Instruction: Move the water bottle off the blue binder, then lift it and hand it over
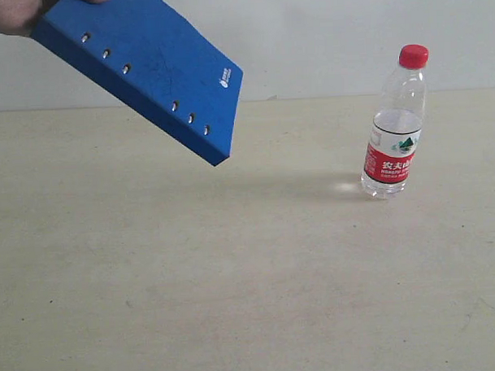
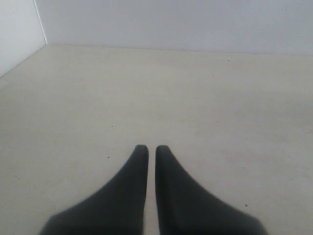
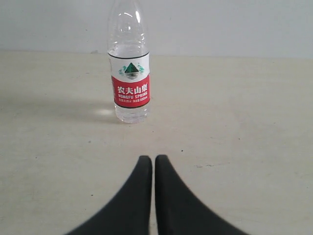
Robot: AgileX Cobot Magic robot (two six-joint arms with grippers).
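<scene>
Left gripper [image 2: 151, 149] and right gripper [image 3: 153, 159] pinched closed, empty. Far left, a hand [image 1: 10, 15] grips the blue binder [image 1: 146, 67], tilted aloft; the water bottle [image 1: 394, 127] stands right.

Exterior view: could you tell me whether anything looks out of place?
The blue binder hangs tilted in midair at upper left, held by a person's hand; the water bottle stands upright on the table.

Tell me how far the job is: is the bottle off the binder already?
Done: the water bottle stands upright on the table, off the blue binder. In hand: a person's hand holds the binder tilted in the air; the left gripper and right gripper are shut, empty. Left: unclear whether the binder was just handed over.
</scene>
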